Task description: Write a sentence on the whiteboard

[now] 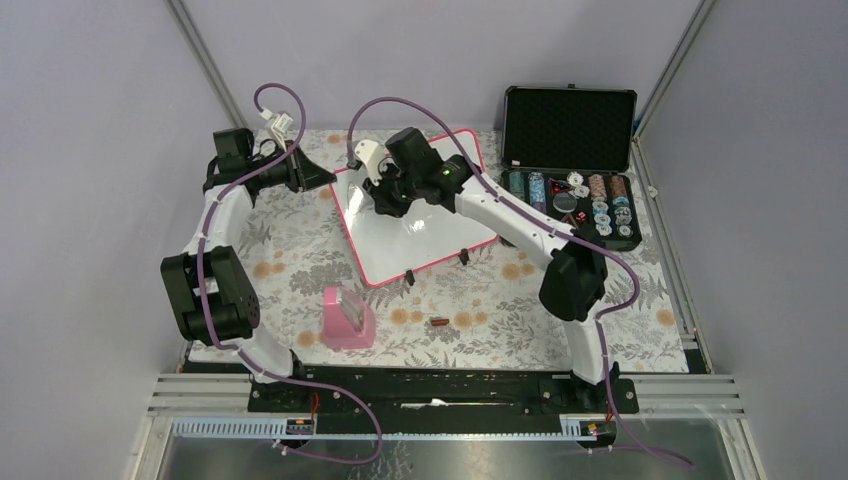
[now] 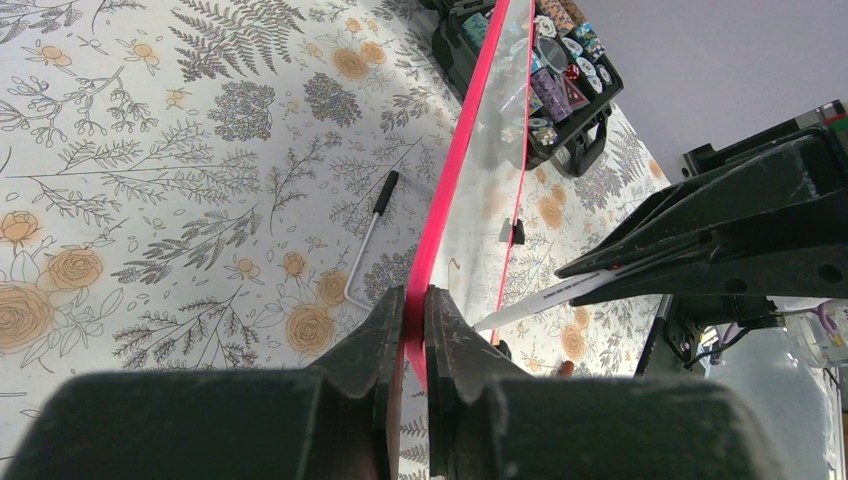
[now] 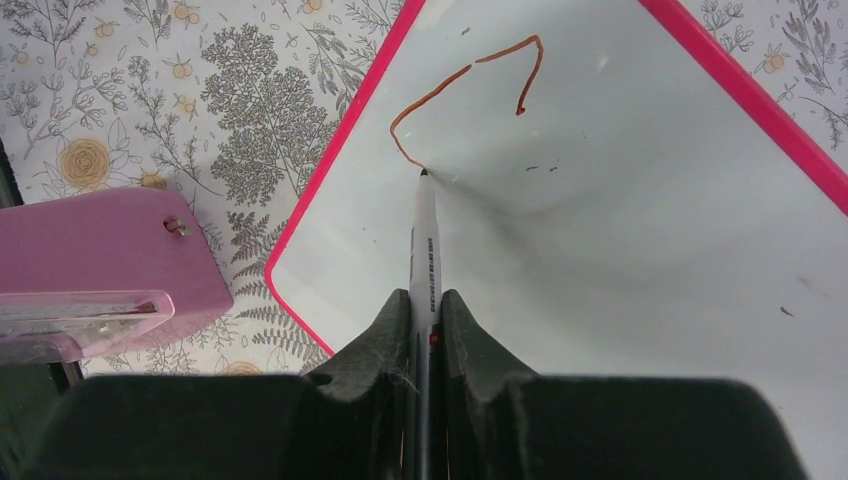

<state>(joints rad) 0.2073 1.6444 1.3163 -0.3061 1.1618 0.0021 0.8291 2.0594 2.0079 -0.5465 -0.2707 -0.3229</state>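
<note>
The whiteboard (image 1: 430, 235), white with a pink-red frame, lies skewed at the table's middle back. My left gripper (image 1: 328, 180) is shut on the board's left frame edge (image 2: 440, 220); its jaws pinch the pink rim in the left wrist view (image 2: 415, 305). My right gripper (image 1: 385, 198) is over the board, shut on a white marker (image 3: 425, 240) with its tip touching the white surface (image 3: 620, 220). The marker also shows in the left wrist view (image 2: 545, 298). The sentence is only one angular red-brown stroke (image 3: 470, 75), like an open "C", near the board's corner.
An open black foam-lined case (image 1: 570, 125) with several chips stands at the back right. A pink holder (image 1: 347, 318) stands near the front; it also shows in the right wrist view (image 3: 100, 250). A small brown cap (image 1: 438, 322) lies beside it. A bent wire prop (image 2: 365, 250) lies by the board.
</note>
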